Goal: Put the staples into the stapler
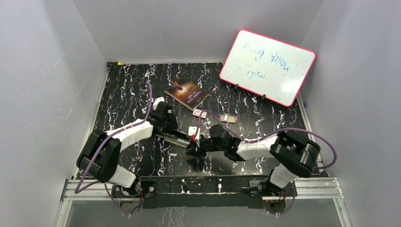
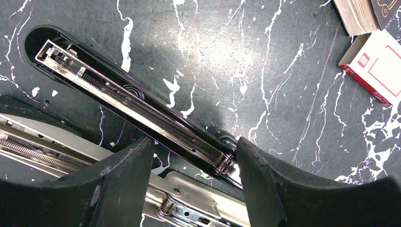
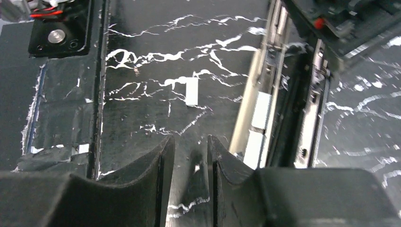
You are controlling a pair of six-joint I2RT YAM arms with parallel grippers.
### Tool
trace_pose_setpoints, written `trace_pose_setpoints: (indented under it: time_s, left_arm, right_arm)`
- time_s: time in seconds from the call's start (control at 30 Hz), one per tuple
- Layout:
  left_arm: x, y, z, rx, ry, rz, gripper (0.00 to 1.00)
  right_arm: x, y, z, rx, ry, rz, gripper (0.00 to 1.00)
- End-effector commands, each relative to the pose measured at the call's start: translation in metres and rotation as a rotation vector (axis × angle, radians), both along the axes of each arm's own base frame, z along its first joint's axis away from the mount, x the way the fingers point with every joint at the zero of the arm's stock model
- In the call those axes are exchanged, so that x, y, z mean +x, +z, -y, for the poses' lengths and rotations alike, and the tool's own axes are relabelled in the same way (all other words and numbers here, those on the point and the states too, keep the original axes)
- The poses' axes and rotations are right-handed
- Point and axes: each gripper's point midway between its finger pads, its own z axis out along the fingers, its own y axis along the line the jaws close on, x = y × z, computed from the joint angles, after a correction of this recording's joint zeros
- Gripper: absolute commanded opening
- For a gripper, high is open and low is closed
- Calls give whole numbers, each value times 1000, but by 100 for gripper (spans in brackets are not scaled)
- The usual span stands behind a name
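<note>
Watching the opened black-and-chrome stapler (image 2: 142, 113), I see my left hand (image 2: 194, 184) spread astride its hinge end; a nudge could swing the magazine. My right hand (image 3: 189, 161), nearly pressed together, empty, hovers beside it, and one short silver-grey staple strip (image 3: 191, 91) lies loose on the black marbled bench (image 3: 142, 47), easy to skid away.

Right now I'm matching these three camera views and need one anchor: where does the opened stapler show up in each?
Top external: the stapler lies opened at centre, between the left gripper and right gripper.
Left wrist: it runs diagonally from upper left to bottom centre, passing between the gripper's fingers.
Right wrist: it stands as near-vertical rails right of centre.
Shared landmark: the black marbled tabletop.
</note>
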Motion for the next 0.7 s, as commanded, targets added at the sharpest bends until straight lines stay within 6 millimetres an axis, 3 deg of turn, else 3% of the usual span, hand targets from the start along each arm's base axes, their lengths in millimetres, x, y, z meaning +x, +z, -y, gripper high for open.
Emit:
trace_pose_setpoints:
  time_s: [0.0,0.37,0.67]
  left_arm:
    - [0,3,-3,33,-9,-9,62]
    - [-1,2,-5,42,-7,-11,63]
    - [-3,4,-5,44,-13,0,64]
  right_arm:
    - [-13,24,-31,179,151,129,40]
    - [-2,-18,-54,187,143,138,42]
    - [-2,-42,-56,132,156,103,47]
